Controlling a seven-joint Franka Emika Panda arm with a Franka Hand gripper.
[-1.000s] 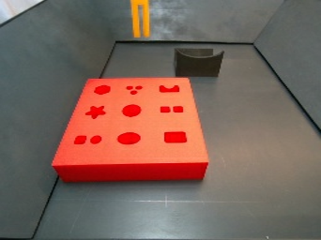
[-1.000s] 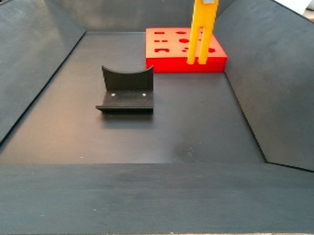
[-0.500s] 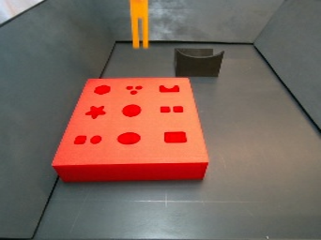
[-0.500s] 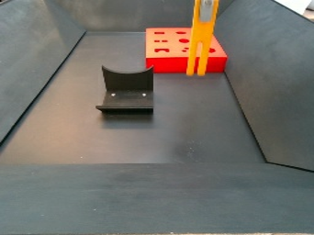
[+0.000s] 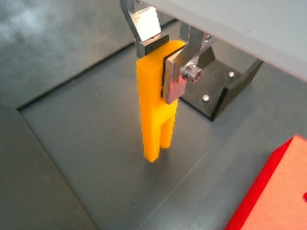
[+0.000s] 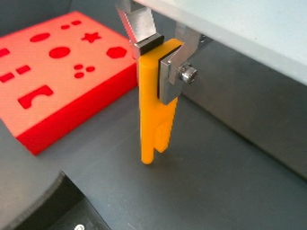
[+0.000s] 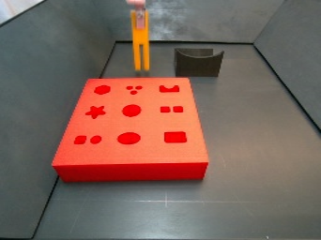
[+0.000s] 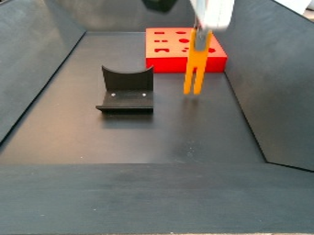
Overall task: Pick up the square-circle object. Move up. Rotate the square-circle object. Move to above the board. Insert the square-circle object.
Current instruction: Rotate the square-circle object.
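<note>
My gripper (image 5: 161, 56) is shut on the upper end of the square-circle object (image 5: 156, 112), a long orange-yellow bar that hangs upright with its two short prongs pointing down. Both also show in the other wrist view, gripper (image 6: 163, 56) and bar (image 6: 155, 112). In the side views the bar (image 7: 139, 45) (image 8: 193, 64) hangs over the dark floor beside the board's edge, to one side of the fixture, not over the holes. The board (image 7: 131, 127) (image 8: 172, 43) is a flat red block with a grid of shaped holes; it also shows in both wrist views (image 6: 48, 76) (image 5: 278, 193).
The dark grey notched fixture (image 7: 198, 61) (image 8: 125, 90) stands on the floor near the bar, and shows behind it in a wrist view (image 5: 228, 81). Grey sloping walls enclose the floor (image 8: 185, 138) on all sides.
The gripper has come down with the bar, so the bar hangs lower and the gripper itself now shows at the top of both side views. The board and fixture have not moved.
</note>
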